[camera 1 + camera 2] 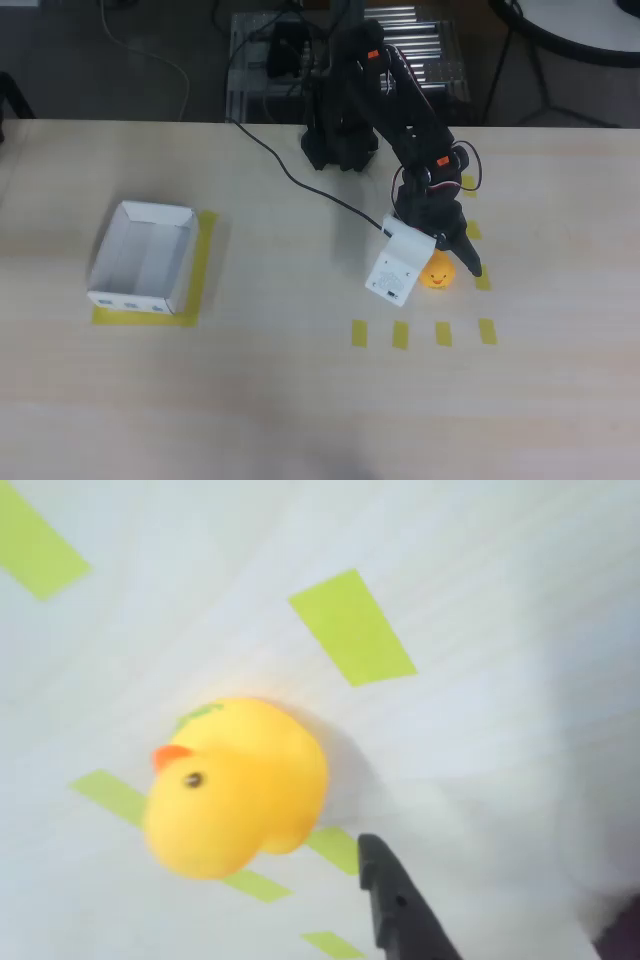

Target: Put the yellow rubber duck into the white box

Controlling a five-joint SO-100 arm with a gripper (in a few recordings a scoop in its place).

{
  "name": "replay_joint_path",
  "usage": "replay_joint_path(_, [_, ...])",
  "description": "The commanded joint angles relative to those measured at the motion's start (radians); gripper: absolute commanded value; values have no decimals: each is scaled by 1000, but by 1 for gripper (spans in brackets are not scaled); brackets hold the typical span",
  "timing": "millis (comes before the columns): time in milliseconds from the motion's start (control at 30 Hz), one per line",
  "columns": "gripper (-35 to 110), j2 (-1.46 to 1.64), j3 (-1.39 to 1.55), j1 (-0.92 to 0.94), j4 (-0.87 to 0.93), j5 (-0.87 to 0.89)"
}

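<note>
The yellow rubber duck [437, 272] sits on the table right of centre in the overhead view. My gripper [438, 279] is open and lowered around it, with the white gripper part [398, 268] on the duck's left and the black finger [468, 256] on its right. In the wrist view the duck [235, 785] lies on the table with its beak pointing left, and the black fingertip [390, 895] is just below and right of it, a small gap apart. The white box [110, 262] stands far to the left, with nothing showing inside it.
Yellow tape strips [400, 334] lie in a row below the duck, with more [482, 280] at its right. Yellow tape [203, 262] frames the box. The arm's base [340, 150] and a black cable [290, 175] sit near the table's far edge.
</note>
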Motion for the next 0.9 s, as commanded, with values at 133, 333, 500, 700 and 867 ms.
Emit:
replay_joint_path(133, [40,-12,-103,-14,-58,17])
replay_joint_path(333, [30,-41,-84,-11,-117,32])
replay_joint_path(500, [0,-61,-114,-14,-130,69])
replay_joint_path(700, [0,-66,-169,-9,-115,98])
replay_joint_path(867, [0,124,-232,58,-81,221])
